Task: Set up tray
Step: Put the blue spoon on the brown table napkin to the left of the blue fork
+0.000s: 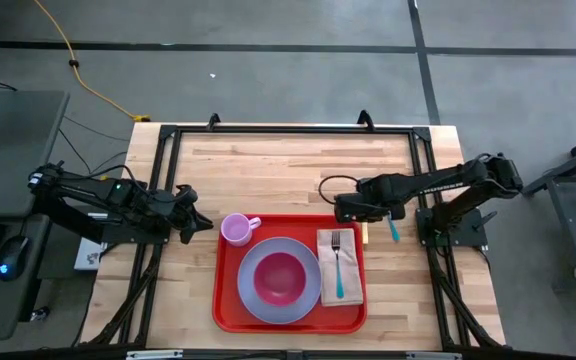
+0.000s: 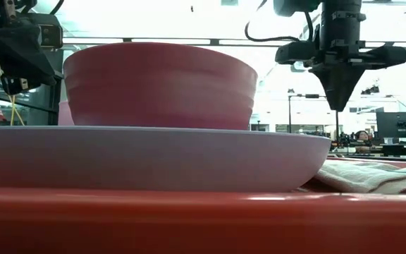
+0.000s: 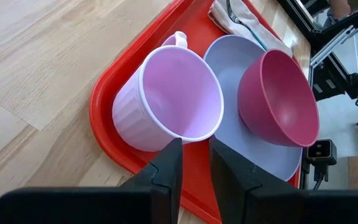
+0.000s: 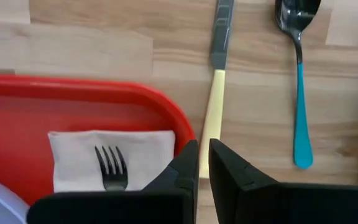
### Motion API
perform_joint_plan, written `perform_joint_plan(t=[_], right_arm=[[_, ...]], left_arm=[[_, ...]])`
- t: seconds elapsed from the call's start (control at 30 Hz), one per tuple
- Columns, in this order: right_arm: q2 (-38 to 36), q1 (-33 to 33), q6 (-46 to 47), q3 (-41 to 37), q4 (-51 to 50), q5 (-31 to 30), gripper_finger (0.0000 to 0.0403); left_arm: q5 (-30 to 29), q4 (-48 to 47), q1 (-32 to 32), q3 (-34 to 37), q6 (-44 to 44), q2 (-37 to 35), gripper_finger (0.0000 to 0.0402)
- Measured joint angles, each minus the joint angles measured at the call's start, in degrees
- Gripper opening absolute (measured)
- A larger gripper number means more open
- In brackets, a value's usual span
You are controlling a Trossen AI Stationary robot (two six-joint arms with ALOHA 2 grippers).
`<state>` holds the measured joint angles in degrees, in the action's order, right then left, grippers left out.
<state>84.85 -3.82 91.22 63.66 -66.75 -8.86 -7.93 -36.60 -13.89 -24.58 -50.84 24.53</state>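
Observation:
The red tray lies near the table's front edge. On it stand a pink cup and a lilac plate with a dark pink bowl in it. A tan napkin with a teal-handled fork lies at the tray's right end. A yellow-handled knife and a teal-handled spoon lie on the wood right of the tray. My right gripper hangs shut above the knife, pointing down and clear of it. My left gripper is open by a narrow gap, left of the cup and apart from it.
A black frame runs along the table's far and side edges. Bare wood lies between the tray and the far rail. In the low view the bowl and the plate fill the foreground, with my right gripper above the napkin.

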Motion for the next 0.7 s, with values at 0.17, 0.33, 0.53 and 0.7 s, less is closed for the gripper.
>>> perform_joint_plan(t=[0.17, 0.33, 0.53, 0.7], right_arm=[[0.01, 1.25, -0.26, -0.49, 0.52, -1.97, 0.0026], [0.01, 1.95, -1.44, -4.99, 4.46, 2.06, 0.005], [0.06, 2.27, -1.77, -10.06, 10.47, 4.74, 0.0082], [0.06, 3.5, -1.79, -11.51, 11.33, 4.68, 0.0098]], left_arm=[[-0.14, -0.02, 0.0, 0.0, 0.0, -0.01, 0.0111], [-0.22, -0.01, 0.0, 0.01, -0.01, 0.01, 0.0111], [-0.28, 0.0, 0.02, 0.0, -0.01, -0.01, 0.0111], [-0.3, 0.0, 0.0, 0.0, -0.45, -0.01, 0.0111]])
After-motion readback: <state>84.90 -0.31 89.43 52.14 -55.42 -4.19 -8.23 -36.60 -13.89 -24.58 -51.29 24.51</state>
